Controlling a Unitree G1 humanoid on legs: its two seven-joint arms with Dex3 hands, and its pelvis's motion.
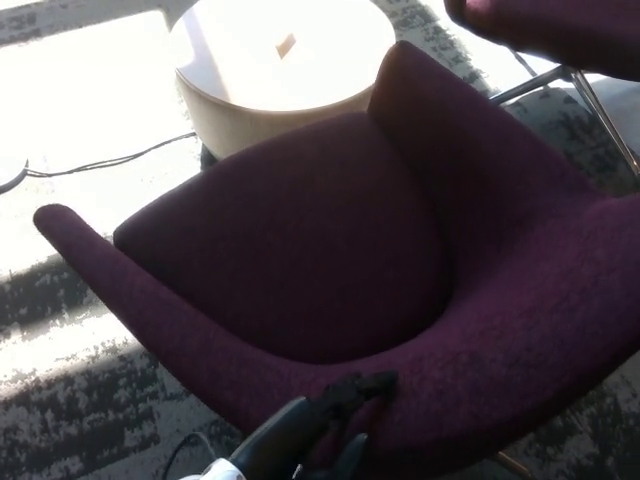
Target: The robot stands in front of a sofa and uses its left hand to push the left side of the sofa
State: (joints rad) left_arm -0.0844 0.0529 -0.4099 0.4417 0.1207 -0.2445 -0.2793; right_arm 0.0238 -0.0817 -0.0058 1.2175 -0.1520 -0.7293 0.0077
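The dark purple sofa [300,240], a low rounded armchair, fills most of the head view, its seat facing the upper left. My left hand [352,392] comes up from the bottom edge on a black forearm [275,445] with a white cuff. It rests against the outer face of the sofa's near side wall [430,400]. Its fingers [372,381] are spread on the fabric and the thumb hangs lower, holding nothing. My right hand does not show.
A round pale table [270,80] stands just behind the sofa at top centre. A second purple chair [560,30] on metal legs [600,105] sits at the top right. A black cable [110,160] runs across the sunlit patterned carpet [70,400] at left.
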